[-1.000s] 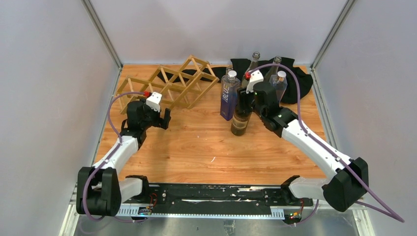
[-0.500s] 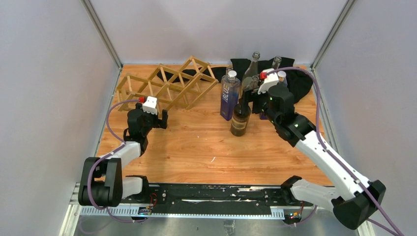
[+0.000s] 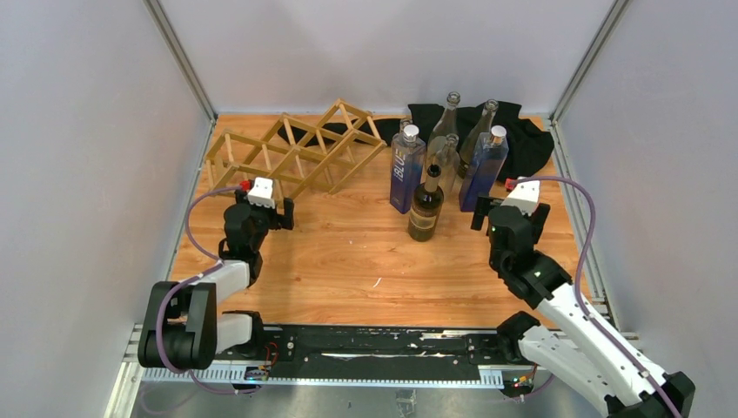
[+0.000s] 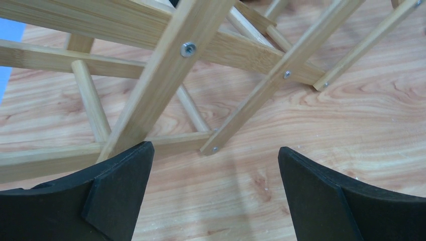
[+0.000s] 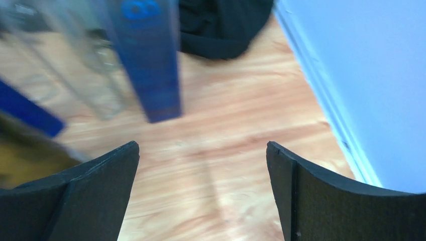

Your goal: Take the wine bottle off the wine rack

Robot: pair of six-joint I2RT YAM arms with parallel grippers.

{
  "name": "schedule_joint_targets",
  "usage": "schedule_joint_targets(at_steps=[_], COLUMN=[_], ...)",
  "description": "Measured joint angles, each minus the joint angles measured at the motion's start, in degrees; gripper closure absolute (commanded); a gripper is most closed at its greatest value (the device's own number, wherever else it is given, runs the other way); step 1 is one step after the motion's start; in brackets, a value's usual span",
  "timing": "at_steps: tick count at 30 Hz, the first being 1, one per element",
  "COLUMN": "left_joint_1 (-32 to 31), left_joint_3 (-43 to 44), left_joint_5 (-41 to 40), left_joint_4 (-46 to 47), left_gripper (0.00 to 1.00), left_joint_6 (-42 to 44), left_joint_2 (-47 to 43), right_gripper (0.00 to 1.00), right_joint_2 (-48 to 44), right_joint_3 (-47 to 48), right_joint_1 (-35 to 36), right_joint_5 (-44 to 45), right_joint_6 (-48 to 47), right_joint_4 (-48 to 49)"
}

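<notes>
The wine rack (image 3: 296,152), a light wood lattice, lies at the back left with no bottle showing in its cells; its sticks (image 4: 171,65) fill the top of the left wrist view. The dark wine bottle (image 3: 426,205) stands upright on the table, apart from the rack and both grippers. My left gripper (image 3: 264,212) is open just in front of the rack, with bare table between its fingers (image 4: 125,191). My right gripper (image 3: 509,213) is open to the right of the bottles, and its fingertips (image 5: 296,181) frame only tabletop.
A tall blue square bottle (image 3: 405,170) stands just left of the wine bottle. A second blue bottle (image 3: 485,170) (image 5: 155,65) and clear glass bottles (image 3: 448,117) stand behind it, by a black cloth (image 3: 522,139). The right wall (image 5: 361,75) is close to the right gripper.
My right gripper opened, left the dark wine bottle standing, and drew back toward the near right. The left gripper pulled back slightly from the rack, still open.
</notes>
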Motion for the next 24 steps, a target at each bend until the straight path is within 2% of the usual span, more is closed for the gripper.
schedule_joint_targets(at_steps=[2,6,10,15,19,24], left_joint_1=[0.0,0.1,0.2,0.2,0.2,0.2], left_joint_3=[-0.5,-3.1,-5.5,-5.9,-5.3,-5.3], left_joint_5=[-1.0,-2.3,-3.3,-4.1,-4.9,-5.1], left_joint_4=[1.9,10.0,15.9,19.2,19.0,19.1], left_gripper=[0.00,0.00,0.00,0.00,0.00,0.00], left_joint_6=[-0.5,-1.5,-2.4,-3.0,-3.5,-3.7], left_joint_2=[0.0,3.3,9.2,9.3,9.3,9.3], right_gripper=[0.00,0.00,0.00,0.00,0.00,0.00], right_joint_2=[0.3,1.4,2.5,7.0,16.4,27.7], right_joint_3=[-3.3,-7.8,-14.3,-24.5,-25.3,-25.2], right_joint_1=[-1.1,-5.5,-10.1,-18.3,-23.0,-24.4], right_joint_5=[5.0,9.7,11.5,8.7,5.2,-0.7], right_joint_6=[-0.2,-0.4,-1.6,-4.5,-5.2,-8.5], right_joint_4=[0.7,4.3,15.6,33.2,42.1,52.5])
